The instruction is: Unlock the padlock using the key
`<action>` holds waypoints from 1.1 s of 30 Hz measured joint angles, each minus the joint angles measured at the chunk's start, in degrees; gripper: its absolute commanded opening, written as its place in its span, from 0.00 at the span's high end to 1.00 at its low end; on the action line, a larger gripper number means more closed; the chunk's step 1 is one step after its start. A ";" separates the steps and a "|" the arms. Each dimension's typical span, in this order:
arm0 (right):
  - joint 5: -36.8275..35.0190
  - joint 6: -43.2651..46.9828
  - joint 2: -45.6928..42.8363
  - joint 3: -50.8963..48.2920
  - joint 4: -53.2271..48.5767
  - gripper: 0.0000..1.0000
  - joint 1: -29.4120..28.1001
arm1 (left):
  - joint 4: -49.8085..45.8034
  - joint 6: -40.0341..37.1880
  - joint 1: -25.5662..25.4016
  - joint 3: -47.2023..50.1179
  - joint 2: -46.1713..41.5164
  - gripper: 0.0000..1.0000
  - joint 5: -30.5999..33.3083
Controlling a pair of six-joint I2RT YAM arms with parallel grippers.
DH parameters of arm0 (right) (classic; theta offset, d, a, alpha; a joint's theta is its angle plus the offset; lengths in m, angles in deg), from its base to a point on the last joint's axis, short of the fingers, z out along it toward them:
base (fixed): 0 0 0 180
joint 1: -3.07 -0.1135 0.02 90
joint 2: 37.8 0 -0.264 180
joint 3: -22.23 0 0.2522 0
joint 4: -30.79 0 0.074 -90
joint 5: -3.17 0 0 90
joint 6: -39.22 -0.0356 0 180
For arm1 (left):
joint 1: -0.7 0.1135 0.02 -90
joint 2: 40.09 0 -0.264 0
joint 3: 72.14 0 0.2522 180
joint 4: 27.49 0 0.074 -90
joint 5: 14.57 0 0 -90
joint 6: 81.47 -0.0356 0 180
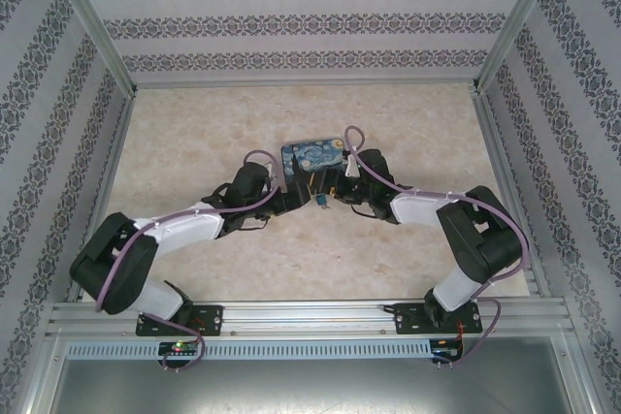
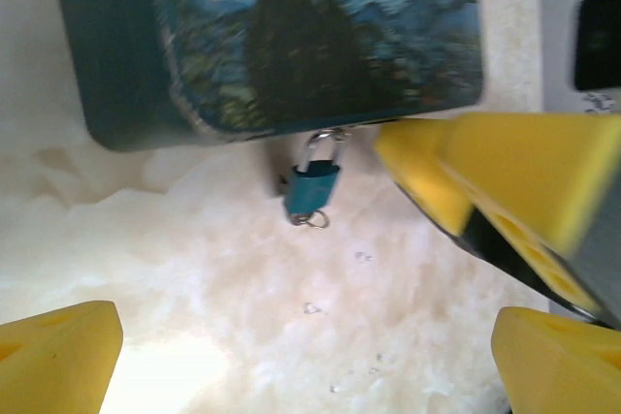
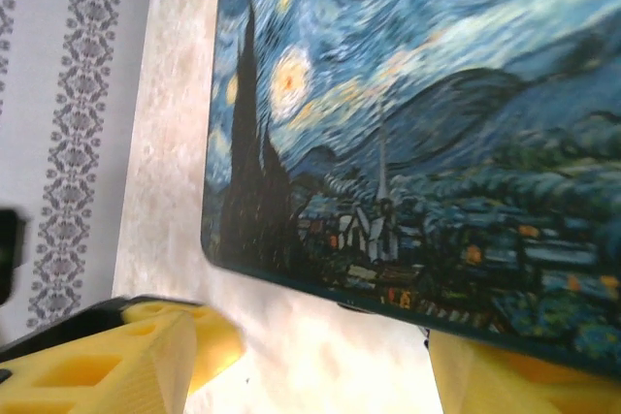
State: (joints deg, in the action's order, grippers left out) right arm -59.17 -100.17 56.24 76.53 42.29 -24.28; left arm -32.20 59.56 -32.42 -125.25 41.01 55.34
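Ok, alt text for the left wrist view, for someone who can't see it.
A tiny blue padlock is hooked by its shackle to the edge of a starry-night tin on a pale table. A yellow finger of the right arm points in beside it, and the left arm's own fingers sit wide apart below.

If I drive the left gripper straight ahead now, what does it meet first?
Most likely the padlock, hanging at the near edge of the tin, about centred ahead of the left gripper. Depth is unclear; it might graze the table first.
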 measured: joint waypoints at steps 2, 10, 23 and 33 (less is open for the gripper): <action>0.00 0.02 -0.02 0.17 -0.24 0.36 0.46 | -0.96 -0.76 0.85 -0.81 -0.48 0.02 -0.24; -1.29 2.29 -2.82 -2.67 -1.73 0.42 0.52 | -5.42 -3.28 4.90 -4.31 -0.11 0.02 -0.72; -2.23 8.83 2.19 -4.66 -2.25 0.48 0.52 | -5.75 -4.61 6.43 -8.70 6.93 0.02 -2.84; -1.18 9.99 5.27 -3.02 -0.04 0.54 0.59 | -5.70 -4.57 6.60 -8.70 7.89 0.02 -3.45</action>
State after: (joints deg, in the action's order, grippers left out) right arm -60.35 -90.18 61.50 73.51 42.24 -23.69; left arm -37.90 54.99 -25.82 -133.95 48.90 51.88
